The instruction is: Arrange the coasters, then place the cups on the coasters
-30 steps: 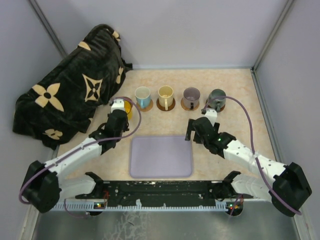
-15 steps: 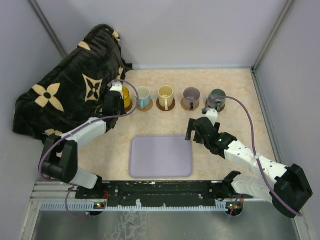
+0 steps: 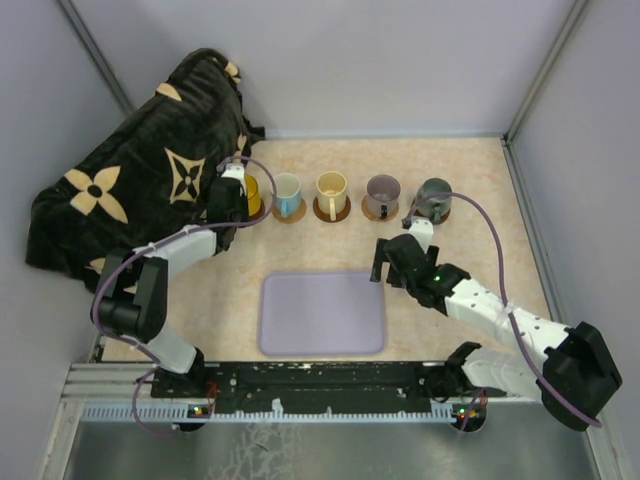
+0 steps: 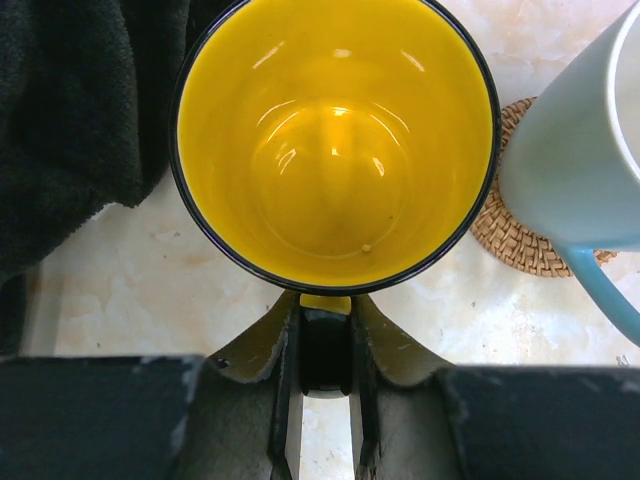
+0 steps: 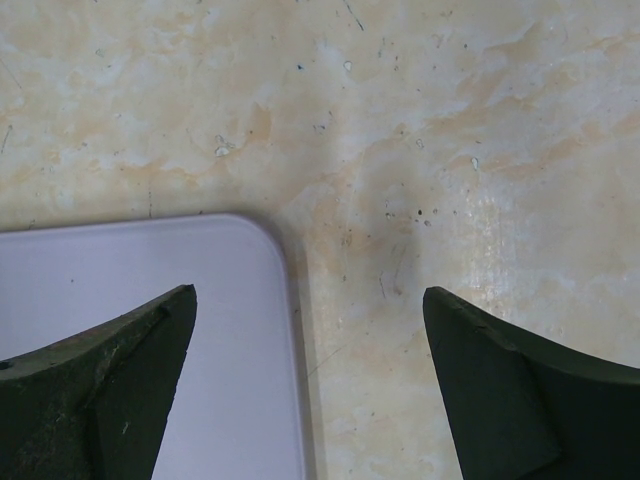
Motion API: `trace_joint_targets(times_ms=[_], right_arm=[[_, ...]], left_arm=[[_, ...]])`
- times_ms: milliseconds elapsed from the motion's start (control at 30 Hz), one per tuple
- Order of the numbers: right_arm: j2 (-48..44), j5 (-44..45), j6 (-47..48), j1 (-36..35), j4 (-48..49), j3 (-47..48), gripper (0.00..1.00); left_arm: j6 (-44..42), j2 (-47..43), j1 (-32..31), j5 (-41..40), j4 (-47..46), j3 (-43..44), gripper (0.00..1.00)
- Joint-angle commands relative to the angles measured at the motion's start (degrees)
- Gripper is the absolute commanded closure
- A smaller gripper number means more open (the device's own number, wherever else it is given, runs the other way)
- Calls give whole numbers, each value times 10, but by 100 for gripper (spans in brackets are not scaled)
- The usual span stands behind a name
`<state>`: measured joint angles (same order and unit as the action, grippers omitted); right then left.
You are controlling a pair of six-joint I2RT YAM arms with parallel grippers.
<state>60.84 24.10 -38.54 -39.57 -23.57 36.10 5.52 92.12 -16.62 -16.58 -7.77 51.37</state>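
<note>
Where the left arm stretches long toward the far-left end of the cup row, the left gripper [image 4: 325,335] is clamped on the small handle of the glossy yellow ceramic cup [image 4: 335,140], one finger pinched flat on either side of the handle. This cup is round with a dark rim and a shiny glazed inside, mouth up. It sits at the edge of the black plush blanket [image 4: 70,110], just beside the white and light-blue cup [image 4: 575,160]. Whether a coaster lies under it: cannot tell.

The white and light-blue cup stands on a round woven tan coaster [image 4: 510,240] with a coiled-fibre texture, its rim showing past the cup's base. In the top view the row runs on to the right: cream cup [image 3: 331,188], mauve-purple cup [image 3: 382,190], grey-green cup [image 3: 434,193]. Each is upright on one of the brown coasters [image 3: 331,214], and no cup touches another.

The blanket has a fuzzy pile with tan four-petal flower and pointed-star motifs, and is heaped against the left wall. The beige tabletop [image 5: 450,120] is marbled with faint specks. The lavender rectangular tray [image 5: 150,300] is smooth and matte with rounded corners; it lies near the arm bases, well apart from the cups.

The right arm is bent at the elbow, wrist pointing down over the tray's far right corner. On the right gripper [image 5: 310,295] the dark wedge-shaped fingers [image 5: 100,390] are spread wide, with nothing between them.
</note>
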Motion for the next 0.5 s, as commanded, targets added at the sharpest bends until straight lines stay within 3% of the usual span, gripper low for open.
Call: trace_joint_targets(times_ms=[0, 467], right_arm=[[4, 13, 4, 4, 14, 29, 5], [7, 14, 1, 5, 13, 26, 4]], left_arm=[[-7, 3, 5, 6, -63, 32, 100], [9, 28, 15, 7, -75, 36, 100]])
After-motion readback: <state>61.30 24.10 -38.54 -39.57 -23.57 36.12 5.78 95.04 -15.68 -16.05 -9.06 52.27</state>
